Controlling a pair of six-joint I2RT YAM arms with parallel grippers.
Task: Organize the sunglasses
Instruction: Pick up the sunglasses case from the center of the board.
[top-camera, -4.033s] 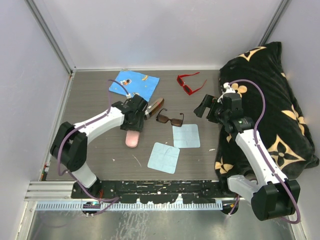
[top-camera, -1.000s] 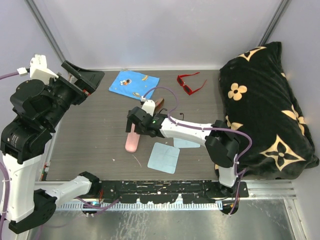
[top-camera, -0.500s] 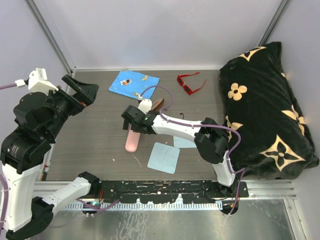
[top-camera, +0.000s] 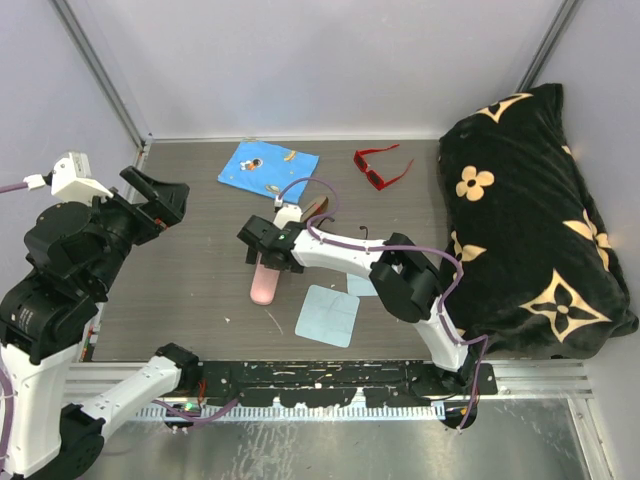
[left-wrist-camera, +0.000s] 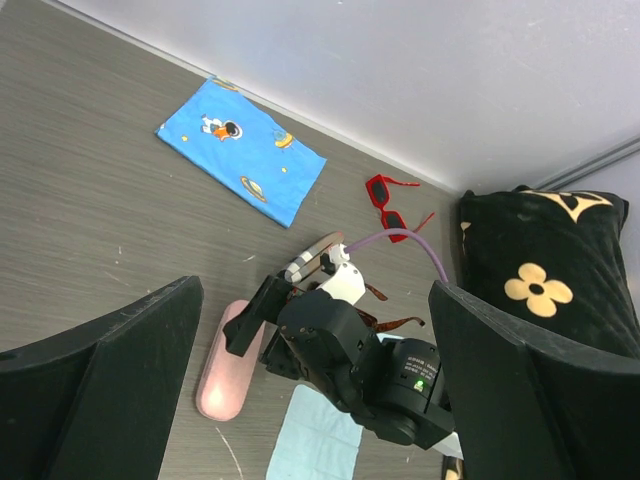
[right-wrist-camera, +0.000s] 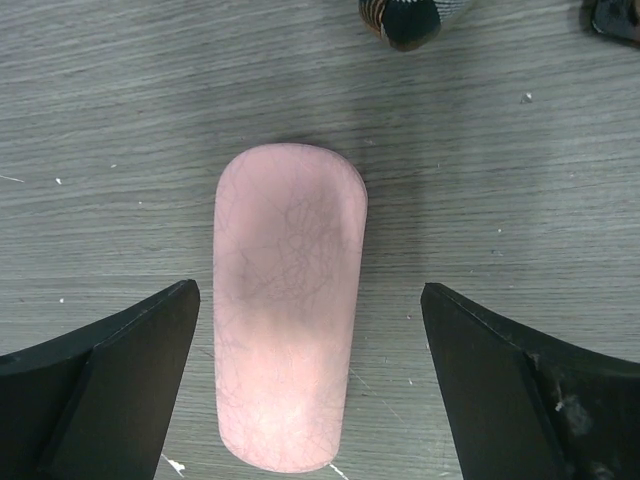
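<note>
Right wrist view: your right tool (right-wrist-camera: 310, 290) hangs wide open, empty, straddling the pink case (right-wrist-camera: 290, 350). Your left tool (top-camera: 158, 200), equally spread and empty, is raised over the left edge of the desk (top-camera: 190, 270). The red sunglasses (top-camera: 380, 167) lie near the back edge, bare desk around them; the brown pair (left-wrist-camera: 395, 322) hides mostly under the right arm (top-camera: 340, 255).

Worktop (top-camera: 200, 260): grey-brown wood grain, white specks. Between the black fingers (right-wrist-camera: 100, 380) of the right gripper (right-wrist-camera: 308, 290): pink case (right-wrist-camera: 288, 400), pale pink, fine crackle veining. Just past that gripper: slim case (top-camera: 316, 207), brown and black. Further past it: blue cloth (top-camera: 268, 167) with cartoon astronaut and planet print; red sunglasses (top-camera: 380, 166), bright red. Brown sunglasses (left-wrist-camera: 385, 322): dark brown, mostly hidden. Nearer than the gripper: pale blue cloth (top-camera: 327, 315), plain. Far to its right: black cushion (top-camera: 540, 200), tan flower motifs. Right arm (top-camera: 335, 255) white/black, purple cable (top-camera: 318, 185).
</note>
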